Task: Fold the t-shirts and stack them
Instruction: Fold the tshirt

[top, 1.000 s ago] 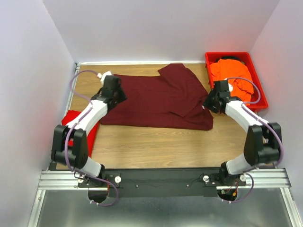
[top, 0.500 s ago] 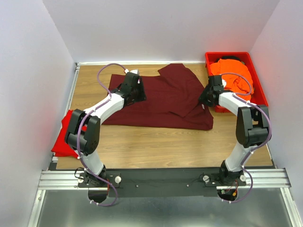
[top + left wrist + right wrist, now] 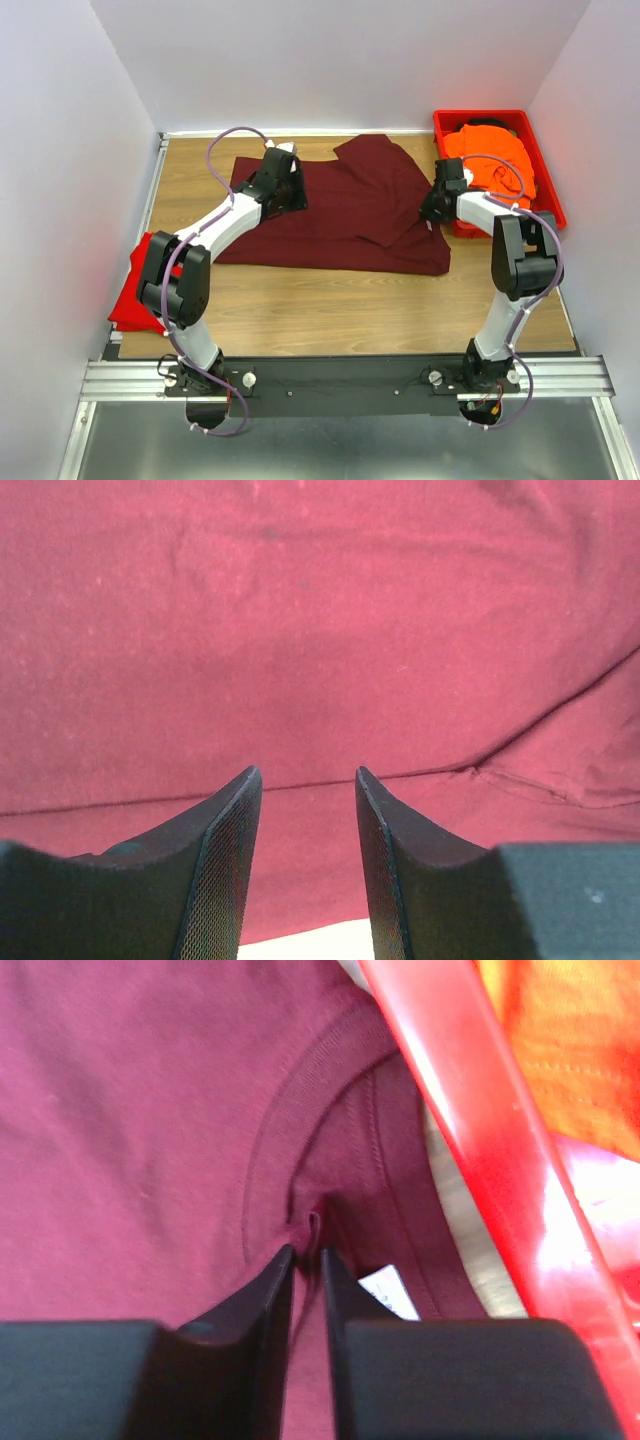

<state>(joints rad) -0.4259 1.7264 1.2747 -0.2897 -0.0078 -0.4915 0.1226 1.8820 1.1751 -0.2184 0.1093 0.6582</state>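
The dark maroon t-shirt point(image 3: 345, 212) lies spread across the middle of the table. My left gripper point(image 3: 291, 191) is raised over its back left part. In the left wrist view the left gripper point(image 3: 307, 772) is open over maroon cloth point(image 3: 320, 630), with a fold line running under it. My right gripper point(image 3: 431, 207) is at the shirt's right edge beside the bin. In the right wrist view the right gripper point(image 3: 307, 1250) is shut on a pinch of maroon cloth point(image 3: 150, 1110) at the collar. The orange t-shirt point(image 3: 490, 158) lies in the bin. The bright red t-shirt point(image 3: 138, 298) lies at the table's left edge.
The rigid red plastic bin point(image 3: 548, 195) stands at the back right, its rim point(image 3: 470, 1110) close to my right fingers. A white label point(image 3: 388, 1293) shows inside the collar. White walls enclose the table on three sides.
My left arm has swung from the shirt's left edge rightward onto the cloth. My right gripper has moved a little toward the back, along the shirt's right edge near the bin.
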